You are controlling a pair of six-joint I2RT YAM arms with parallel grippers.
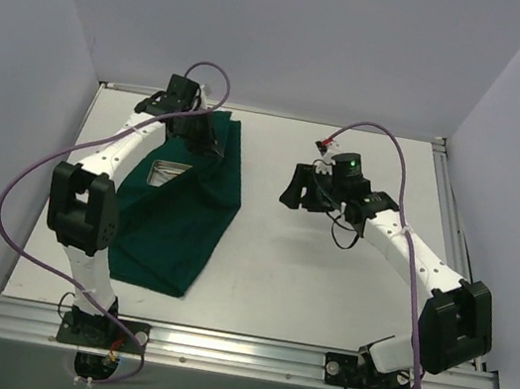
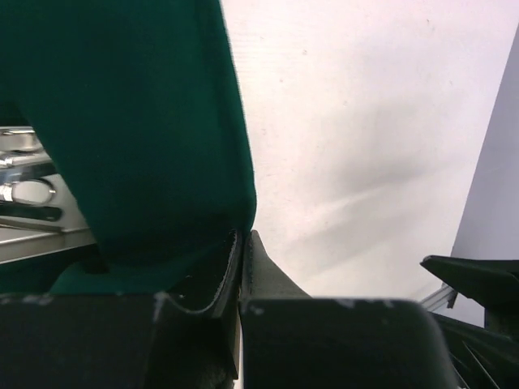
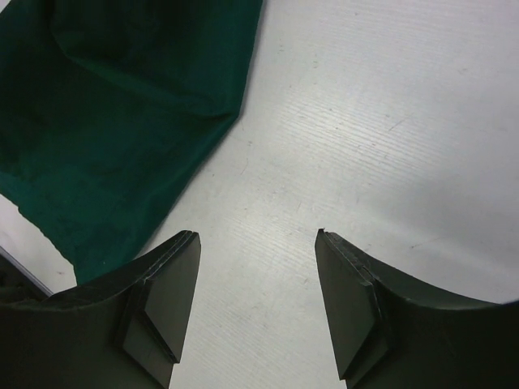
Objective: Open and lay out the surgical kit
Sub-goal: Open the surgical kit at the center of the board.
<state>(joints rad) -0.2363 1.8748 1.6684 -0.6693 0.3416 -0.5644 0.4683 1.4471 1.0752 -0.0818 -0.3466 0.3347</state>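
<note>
In the top view the green cloth wrap (image 1: pixel 173 230) lies at the left centre of the frame, running from the lower left up toward the upper middle of the white table (image 1: pixel 324 287). Its upper part is lifted, so a corner of the metal tray (image 1: pixel 165 175) shows from under it.

The left gripper (image 1: pixel 208 145) sits at the upper right edge of the wrap. In the left wrist view its fingers (image 2: pixel 268 279) are pressed together at the bottom centre, pinching a fold of the cloth (image 2: pixel 138 121), which rises from the fingertips and fills the upper left of the frame. At the left edge of that frame, under the raised cloth, the tray's rim (image 2: pixel 49 239) and the ring handles of steel instruments (image 2: pixel 28 193) are visible; which instruments they are cannot be told.

The right gripper (image 1: pixel 293 188) hangs right of centre, apart from the wrap. Its wrist view shows the two fingers (image 3: pixel 162 300) spread about halfway with only bare table between them. It holds nothing, and the cloth (image 3: pixel 122 121) lies in the upper left of that frame.
</note>
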